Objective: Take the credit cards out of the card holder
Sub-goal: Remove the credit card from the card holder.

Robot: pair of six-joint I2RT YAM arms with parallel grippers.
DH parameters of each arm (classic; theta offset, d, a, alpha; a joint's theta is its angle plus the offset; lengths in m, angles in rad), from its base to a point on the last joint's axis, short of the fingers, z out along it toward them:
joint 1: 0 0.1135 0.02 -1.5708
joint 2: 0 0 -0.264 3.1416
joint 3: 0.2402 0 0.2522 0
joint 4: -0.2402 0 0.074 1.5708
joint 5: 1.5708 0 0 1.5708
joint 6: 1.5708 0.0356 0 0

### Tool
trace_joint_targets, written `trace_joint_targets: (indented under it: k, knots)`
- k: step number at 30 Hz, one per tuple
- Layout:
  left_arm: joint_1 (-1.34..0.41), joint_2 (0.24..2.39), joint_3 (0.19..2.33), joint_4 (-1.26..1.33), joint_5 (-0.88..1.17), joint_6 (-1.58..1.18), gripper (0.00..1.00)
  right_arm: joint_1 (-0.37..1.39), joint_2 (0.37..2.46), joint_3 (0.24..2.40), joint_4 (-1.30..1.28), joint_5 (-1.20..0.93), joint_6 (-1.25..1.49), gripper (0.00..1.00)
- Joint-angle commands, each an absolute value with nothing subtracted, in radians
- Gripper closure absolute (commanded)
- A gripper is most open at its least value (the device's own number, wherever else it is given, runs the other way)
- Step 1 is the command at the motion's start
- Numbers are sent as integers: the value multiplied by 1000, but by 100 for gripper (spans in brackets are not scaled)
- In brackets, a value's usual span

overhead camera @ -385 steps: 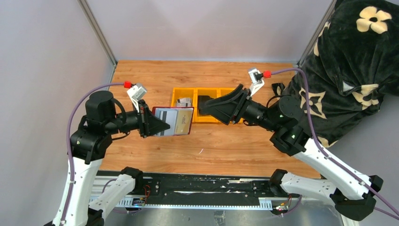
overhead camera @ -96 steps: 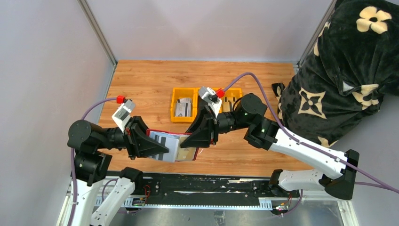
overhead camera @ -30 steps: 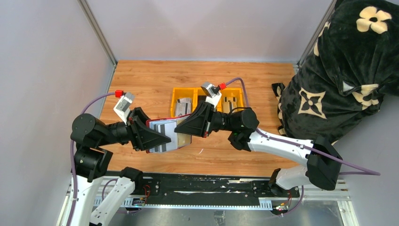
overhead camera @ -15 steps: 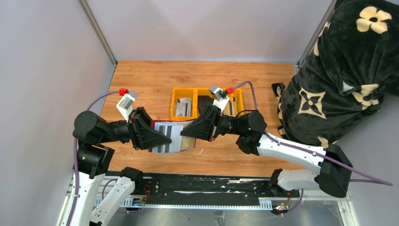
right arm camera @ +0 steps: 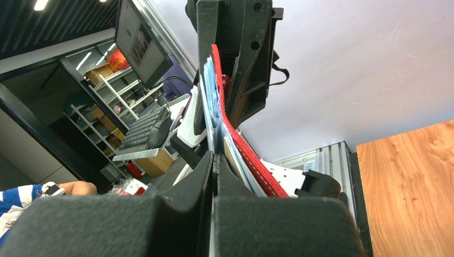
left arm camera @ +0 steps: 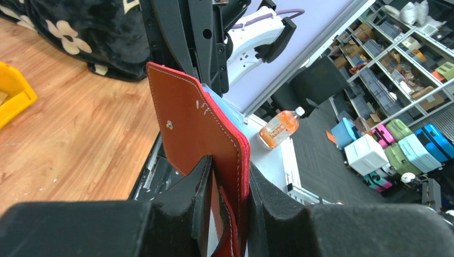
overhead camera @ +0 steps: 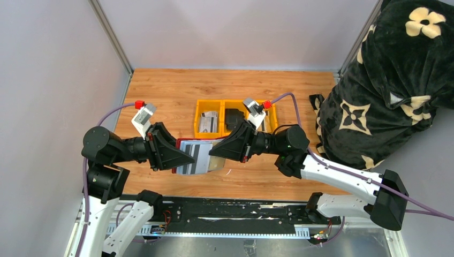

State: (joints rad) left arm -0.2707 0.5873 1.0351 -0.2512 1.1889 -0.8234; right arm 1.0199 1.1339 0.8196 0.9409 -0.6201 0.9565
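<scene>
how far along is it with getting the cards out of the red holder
Partly done. Some cards already lie in the left compartment of the yellow bin. In hand: the left tool clamps the red card holder while the right tool is shut on the edge of one card in it. Left: that card and the striped card beside it are not yet out.

The wooden table [overhead camera: 160, 91] carries a three-compartment yellow bin [overhead camera: 210, 101].
</scene>
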Motion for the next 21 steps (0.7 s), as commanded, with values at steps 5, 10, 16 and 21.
trace_joint_targets:
  k: [5, 10, 16, 21]
  knots:
    - [-276, 584, 1070, -231, 1228, -839, 77, 1009, 1127, 855, 837, -607, 877, 100]
    - [-276, 592, 1076, -264, 1219, -810, 89, 1020, 1109, 863, 782, -601, 842, 100]
    - [-276, 601, 1106, -329, 1198, -748, 97, 1020, 1071, 876, 704, -613, 801, 100]
    - [-276, 600, 1108, -330, 1200, -750, 100, 1022, 1044, 874, 651, -618, 771, 100]
